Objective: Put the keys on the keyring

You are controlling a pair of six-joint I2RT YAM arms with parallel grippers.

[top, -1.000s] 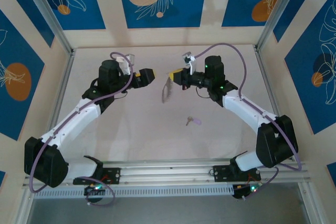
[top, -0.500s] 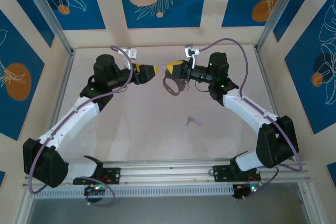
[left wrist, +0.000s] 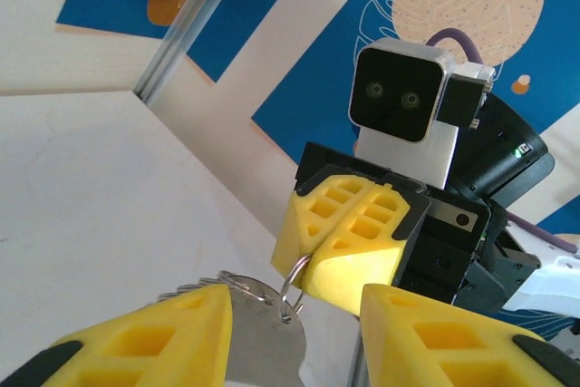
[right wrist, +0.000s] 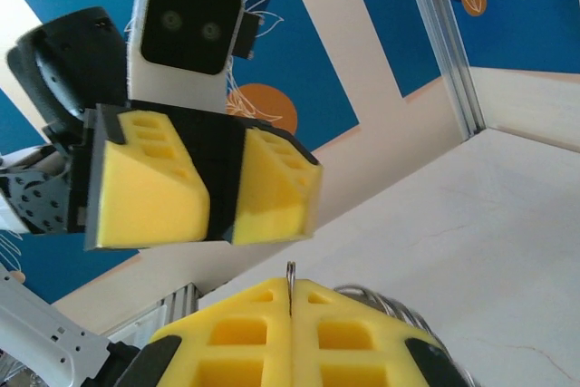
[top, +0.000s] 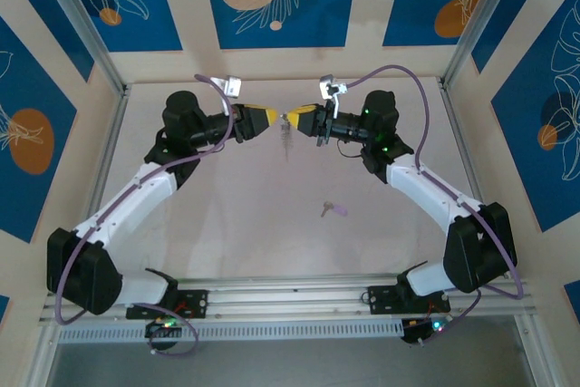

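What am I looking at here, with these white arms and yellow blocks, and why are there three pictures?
These are two robot arms bolted to a table. One picture looks down from above. The other two come from small cameras on each arm's wrist, so each sees its own yellow fingers and the other arm's hand opposite. The right gripper is pinched shut on the keyring, a silvery loop hanging in the air between the arms. The left gripper faces it with jaws apart, the ring just ahead of its fingertips. A small key with a lilac head lies on the table, untouched.
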